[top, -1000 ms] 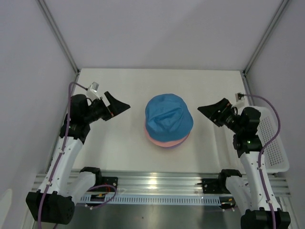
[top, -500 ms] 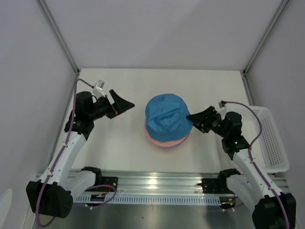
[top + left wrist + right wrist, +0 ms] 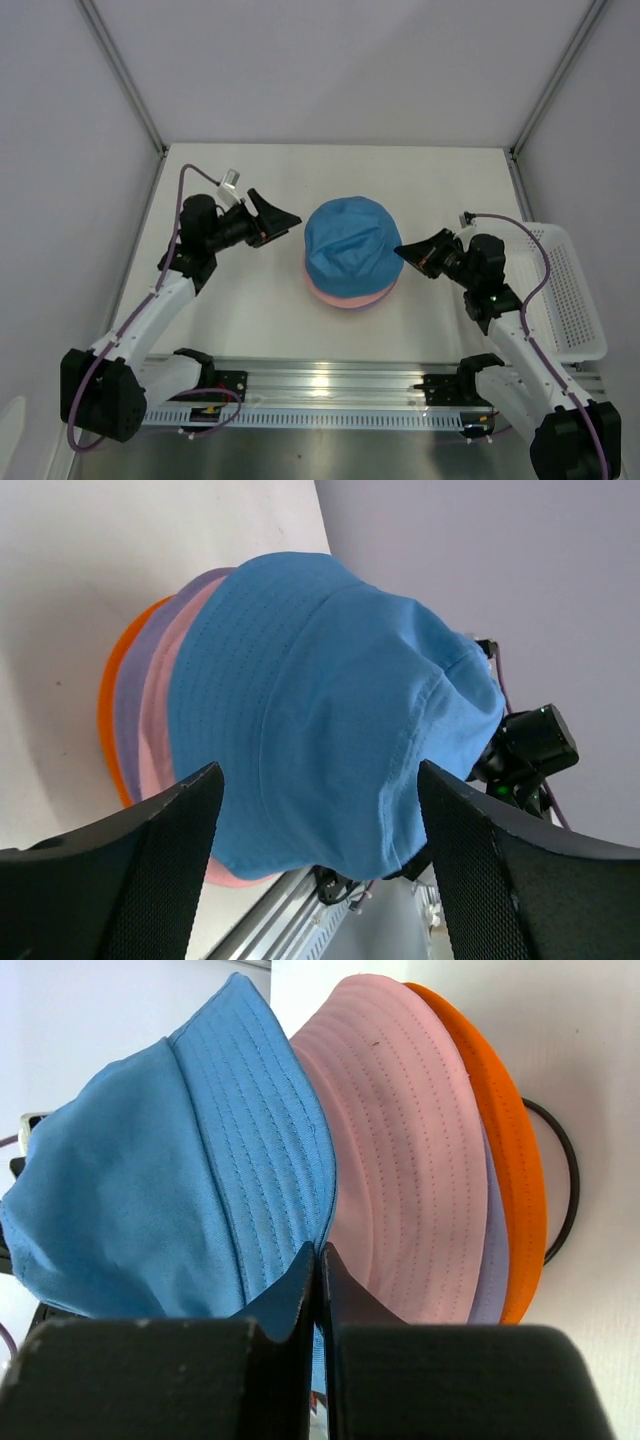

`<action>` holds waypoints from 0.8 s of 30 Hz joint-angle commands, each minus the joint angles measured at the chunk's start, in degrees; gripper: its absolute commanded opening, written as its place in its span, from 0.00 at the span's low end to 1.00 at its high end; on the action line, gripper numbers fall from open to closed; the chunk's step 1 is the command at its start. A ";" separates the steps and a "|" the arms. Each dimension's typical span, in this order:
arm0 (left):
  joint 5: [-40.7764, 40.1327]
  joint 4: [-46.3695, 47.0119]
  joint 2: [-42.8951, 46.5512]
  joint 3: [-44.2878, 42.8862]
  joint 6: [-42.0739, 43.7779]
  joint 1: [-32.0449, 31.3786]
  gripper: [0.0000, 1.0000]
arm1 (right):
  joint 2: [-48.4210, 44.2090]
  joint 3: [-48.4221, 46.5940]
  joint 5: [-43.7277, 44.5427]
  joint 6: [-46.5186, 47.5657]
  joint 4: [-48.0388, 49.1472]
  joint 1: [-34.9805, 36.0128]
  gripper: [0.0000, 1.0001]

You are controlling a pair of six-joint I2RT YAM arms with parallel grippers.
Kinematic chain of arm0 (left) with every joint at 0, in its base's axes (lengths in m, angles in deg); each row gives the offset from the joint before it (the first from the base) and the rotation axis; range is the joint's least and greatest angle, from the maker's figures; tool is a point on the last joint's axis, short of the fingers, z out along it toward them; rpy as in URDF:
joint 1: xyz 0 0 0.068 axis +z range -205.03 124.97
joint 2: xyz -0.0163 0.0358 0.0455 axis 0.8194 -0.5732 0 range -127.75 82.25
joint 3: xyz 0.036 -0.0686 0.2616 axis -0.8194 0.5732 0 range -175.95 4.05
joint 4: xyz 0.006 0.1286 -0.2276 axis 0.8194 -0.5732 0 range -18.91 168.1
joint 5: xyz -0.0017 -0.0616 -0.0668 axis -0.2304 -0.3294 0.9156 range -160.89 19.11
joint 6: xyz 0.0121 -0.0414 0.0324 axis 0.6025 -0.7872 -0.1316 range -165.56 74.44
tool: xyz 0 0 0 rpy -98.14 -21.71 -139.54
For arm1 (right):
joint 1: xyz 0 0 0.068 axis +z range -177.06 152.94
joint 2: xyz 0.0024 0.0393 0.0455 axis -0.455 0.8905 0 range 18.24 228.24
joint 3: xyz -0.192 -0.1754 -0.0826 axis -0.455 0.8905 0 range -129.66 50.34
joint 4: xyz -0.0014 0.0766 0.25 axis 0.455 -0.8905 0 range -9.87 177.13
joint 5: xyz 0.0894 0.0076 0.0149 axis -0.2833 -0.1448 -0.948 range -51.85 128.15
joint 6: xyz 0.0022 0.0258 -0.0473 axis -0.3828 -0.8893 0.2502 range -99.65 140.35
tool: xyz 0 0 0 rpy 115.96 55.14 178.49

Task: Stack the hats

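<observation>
Four hats sit in one stack at the table's middle. The blue hat (image 3: 355, 245) is on top, and a pink hat (image 3: 345, 297) shows as a rim under it. The right wrist view shows the blue hat (image 3: 150, 1190), pink hat (image 3: 400, 1140), pale purple hat (image 3: 495, 1290) and orange hat (image 3: 510, 1160) layered. My right gripper (image 3: 400, 250) is shut, its tips (image 3: 321, 1248) pinching the blue brim's right edge. My left gripper (image 3: 290, 220) is open just left of the stack and not touching it; the blue hat (image 3: 330, 710) fills the space beyond its fingers (image 3: 320, 770).
A black wire hat stand (image 3: 565, 1160) shows as a ring under the stack. A white slotted basket (image 3: 575, 300) stands on the table at its right edge, behind the right arm. Grey walls close in the table on three sides.
The right arm swung in to the blue brim and its jaws shut there. The left arm reached right toward the stack, its jaws narrowing a little.
</observation>
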 commanded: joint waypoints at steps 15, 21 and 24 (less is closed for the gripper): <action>1.66 23.43 -15.77 2.68 0.02 -2.02 0.69 | 3.83 -0.14 0.74 5.18 -0.56 -0.81 0.00; 4.57 31.87 -21.57 4.26 -2.79 -1.84 0.69 | 4.18 -0.66 0.04 4.91 -0.47 -0.81 0.00; 5.79 33.89 -24.20 4.17 -4.11 -1.84 0.69 | 4.35 -0.93 -0.22 4.74 -0.30 -0.81 0.00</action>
